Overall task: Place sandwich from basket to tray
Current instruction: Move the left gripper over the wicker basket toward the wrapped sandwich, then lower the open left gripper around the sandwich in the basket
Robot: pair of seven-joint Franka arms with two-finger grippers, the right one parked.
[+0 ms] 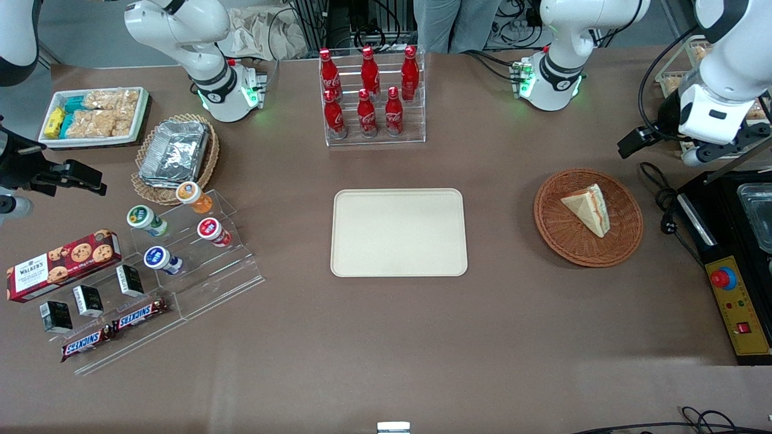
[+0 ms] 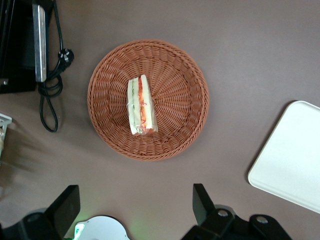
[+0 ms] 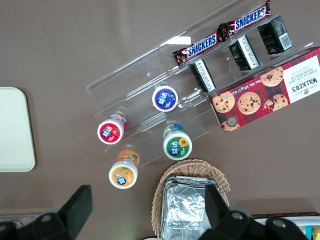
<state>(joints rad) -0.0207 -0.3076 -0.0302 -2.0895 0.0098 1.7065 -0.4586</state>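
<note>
Above the working arm's end of the table, the left arm hangs high, its wrist bent downward, and the gripper sits in the air over the table just beside the basket, touching nothing. The jaws are spread wide and hold nothing; both dark fingers show well apart in the wrist view. The sandwich lies in the basket, a pale wedge on its side. The tray lies bare mid-table, well apart from the basket. From the front, the gripper itself is mostly hidden by the arm's white housing, so its exact height is hard to judge. The wrist view shows the sandwich's cut edge, red and green layers between white bread.
</note>
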